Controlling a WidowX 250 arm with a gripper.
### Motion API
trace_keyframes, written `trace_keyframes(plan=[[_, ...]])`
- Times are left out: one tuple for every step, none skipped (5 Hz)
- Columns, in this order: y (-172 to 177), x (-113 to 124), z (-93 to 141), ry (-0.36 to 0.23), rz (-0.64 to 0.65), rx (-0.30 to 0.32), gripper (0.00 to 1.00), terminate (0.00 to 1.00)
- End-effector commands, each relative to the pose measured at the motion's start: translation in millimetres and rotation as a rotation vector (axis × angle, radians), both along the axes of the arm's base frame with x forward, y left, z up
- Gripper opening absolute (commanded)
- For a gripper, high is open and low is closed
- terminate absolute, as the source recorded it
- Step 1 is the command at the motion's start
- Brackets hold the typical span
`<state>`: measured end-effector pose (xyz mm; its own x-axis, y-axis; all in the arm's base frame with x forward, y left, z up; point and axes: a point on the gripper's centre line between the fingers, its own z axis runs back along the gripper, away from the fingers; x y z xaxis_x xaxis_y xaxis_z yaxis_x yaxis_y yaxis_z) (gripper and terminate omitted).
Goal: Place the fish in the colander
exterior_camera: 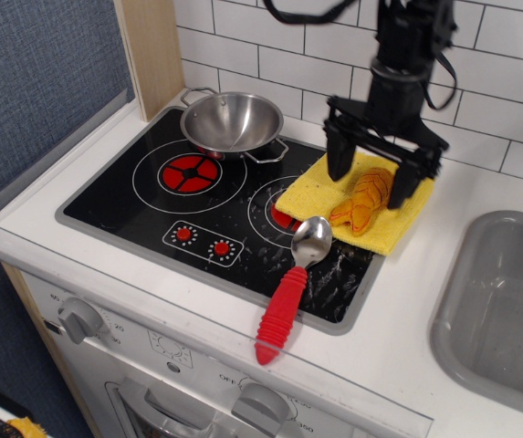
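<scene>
The orange and yellow ribbed toy fish (363,202) lies on a flat yellow cloth (320,192) at the right of the stove top. My black gripper (369,182) is open, its two fingers straddling the far end of the fish, one finger (337,161) on the left and one on the right, low over the cloth. The shiny steel colander (232,122) with loop handles stands empty on the back left burner, well to the left of the gripper.
A metal spoon with a red handle (288,292) lies on the front of the black stove top (142,196), just in front of the fish. A grey sink basin (503,310) is at the right. White tiled wall is behind.
</scene>
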<state>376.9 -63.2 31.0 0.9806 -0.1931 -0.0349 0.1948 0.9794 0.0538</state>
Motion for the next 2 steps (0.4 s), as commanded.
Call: trace_keyframes(plan=[[0.6,6.8,5.4,-0.021,0.022,-0.021,1.00,0.00],[-2.3,4.1,13.6,-0.041,0.002,-0.012,0.00,0.00]])
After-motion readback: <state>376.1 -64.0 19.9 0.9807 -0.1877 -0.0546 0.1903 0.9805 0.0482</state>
